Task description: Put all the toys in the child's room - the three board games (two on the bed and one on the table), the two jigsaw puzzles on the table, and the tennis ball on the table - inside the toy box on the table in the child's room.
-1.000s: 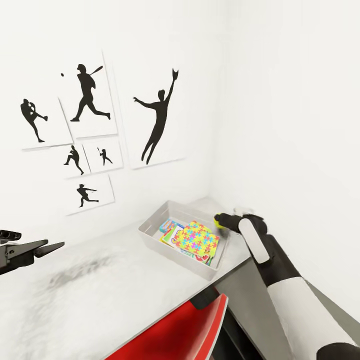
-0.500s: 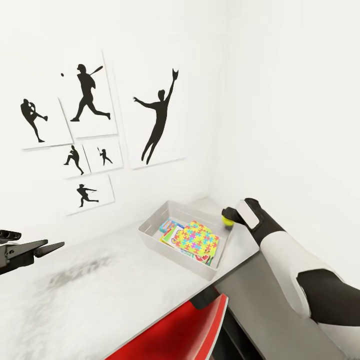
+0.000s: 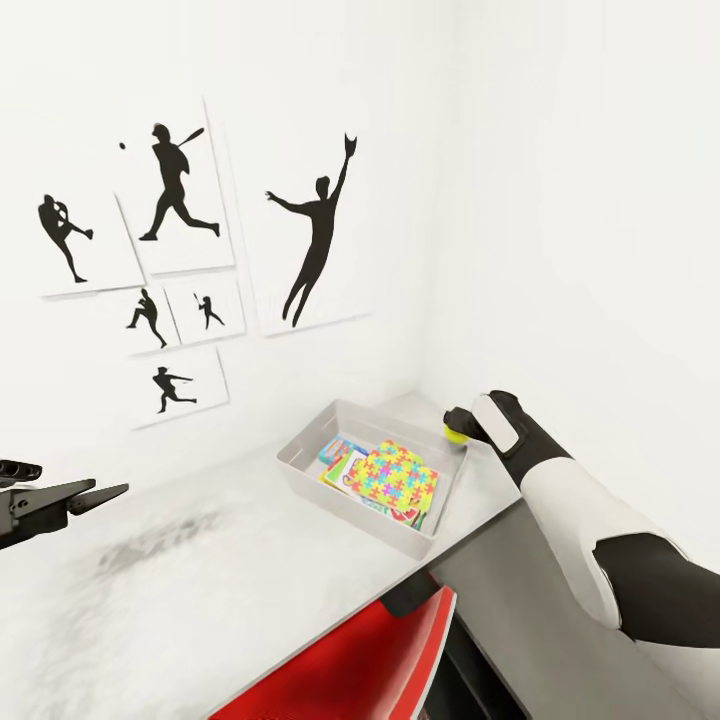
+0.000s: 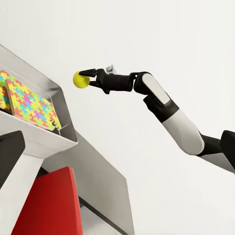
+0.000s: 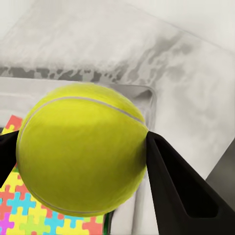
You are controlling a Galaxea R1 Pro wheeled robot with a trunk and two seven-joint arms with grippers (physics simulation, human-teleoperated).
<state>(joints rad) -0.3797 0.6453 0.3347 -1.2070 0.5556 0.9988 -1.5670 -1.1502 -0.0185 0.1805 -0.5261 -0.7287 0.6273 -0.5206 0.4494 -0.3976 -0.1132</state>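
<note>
Right pincer (image 3: 452, 428) clamped on tennis ball (image 3: 457, 431), raised just beside toy box (image 3: 300, 470) far rim. Left pincer (image 3: 100, 493) parted, idle. Final drop pending: advance over jigsaw puzzle (image 3: 398, 476), release.

1. Table (image 3: 200, 590) — long light grey top with faint dark mottling, run along the white wall into the room's corner; a darker grey section (image 3: 530, 600) joins it at the right, forming an L.
2. Toy box (image 3: 300, 478) — shallow light grey bin with outward-sloping sides and no lid, standing directly on the table top near the corner, set at an angle to the wall.
3. Box contents — a jigsaw puzzle (image 3: 400, 478) sheet of yellow, pink, blue and green pieces lies uppermost, over printed board games (image 3: 338, 458) whose edges show beneath it.
</note>
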